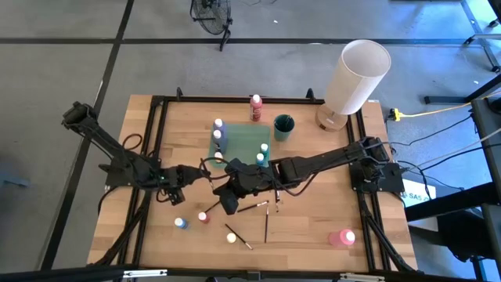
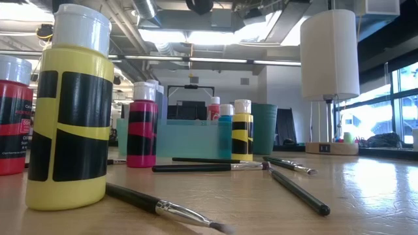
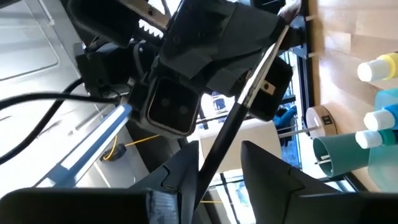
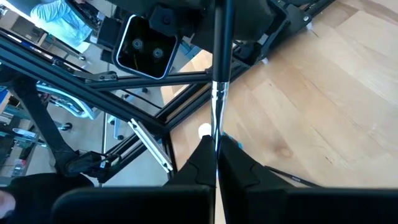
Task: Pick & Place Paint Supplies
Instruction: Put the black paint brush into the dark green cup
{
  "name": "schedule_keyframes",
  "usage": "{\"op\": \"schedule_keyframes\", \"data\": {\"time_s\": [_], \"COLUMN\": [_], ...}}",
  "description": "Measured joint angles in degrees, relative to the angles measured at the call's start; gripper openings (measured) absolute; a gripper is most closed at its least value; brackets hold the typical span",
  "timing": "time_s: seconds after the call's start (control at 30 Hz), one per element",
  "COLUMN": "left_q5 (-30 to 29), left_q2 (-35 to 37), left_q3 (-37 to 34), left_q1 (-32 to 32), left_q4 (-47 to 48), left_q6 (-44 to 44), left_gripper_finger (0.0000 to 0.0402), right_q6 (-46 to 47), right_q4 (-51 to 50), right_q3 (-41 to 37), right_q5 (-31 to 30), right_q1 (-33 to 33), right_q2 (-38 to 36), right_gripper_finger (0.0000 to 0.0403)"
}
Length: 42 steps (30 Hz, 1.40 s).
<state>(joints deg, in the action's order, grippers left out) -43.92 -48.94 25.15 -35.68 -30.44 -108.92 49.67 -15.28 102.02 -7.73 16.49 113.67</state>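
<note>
While the right gripper (image 4: 216,155) pinches a brush (image 4: 219,74) mid-bench, the left gripper (image 3: 217,165) narrows around its handle. It looks like a handover. Next, the right must let go.

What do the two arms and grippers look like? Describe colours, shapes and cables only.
Both arms are black, built of slim jointed links. Loose black cables loop beside the left arm and near the right arm. The left gripper has two dark wedge-shaped fingers. The right gripper has similar tapering black fingers. Each wrist carries a boxy black camera housing.
</note>
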Motion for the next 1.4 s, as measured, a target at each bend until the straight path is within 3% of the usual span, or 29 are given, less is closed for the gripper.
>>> {"op": "schedule_keyframes", "data": {"time_s": [0.53, 0.7, 0.83, 1.03, 1.17, 1.3, 1.4], "left_q5": [-2.77, -3.27, -7.33, -10.48, -11.03, -6.98, -3.01], "left_q2": [-3.51, -3.88, -3.87, -3.26, -1.56, 2.29, 6.78], "left_q3": [-0.02, -0.02, -0.02, -0.02, -0.02, 0.0, -0.02], "left_q1": [0.18, 0.16, 0.19, 0.18, 0.18, 0.18, 0.18], "left_q4": [-3.87, -3.73, -4.4, -6.04, -5.99, -3.68, 1.26], "left_q6": [-1.0, 0.7, 3.64, 12.39, 24.01, 39.48, 47.5], "left_gripper_finger": [0.0052, 0.0038, 0.0029, 0.0026, 0.0026, 0.0026, 0.0029], "right_q6": [-0.68, -2.22, -3.95, -6.7, -8.35, -11.98, -18.32], "right_q4": [-0.35, 0.09, -0.11, -1.64, -1.67, -1.45, 0.36], "right_q3": [0.0, 0.06, 0.15, 0.07, 0.07, 0.07, 0.07], "right_q5": [0.5, 1.77, 2.19, 2.42, 3.99, 3.98, -0.27], "right_q1": [-0.04, -0.02, -0.05, 0.03, 0.04, 0.72, 1.81], "right_q2": [-0.02, -0.04, -0.17, -0.33, -0.33, -0.33, -0.33], "right_gripper_finger": [0.0003, 0.0028, 0.0054, 0.0089, 0.0115, 0.0139, 0.0154]}}
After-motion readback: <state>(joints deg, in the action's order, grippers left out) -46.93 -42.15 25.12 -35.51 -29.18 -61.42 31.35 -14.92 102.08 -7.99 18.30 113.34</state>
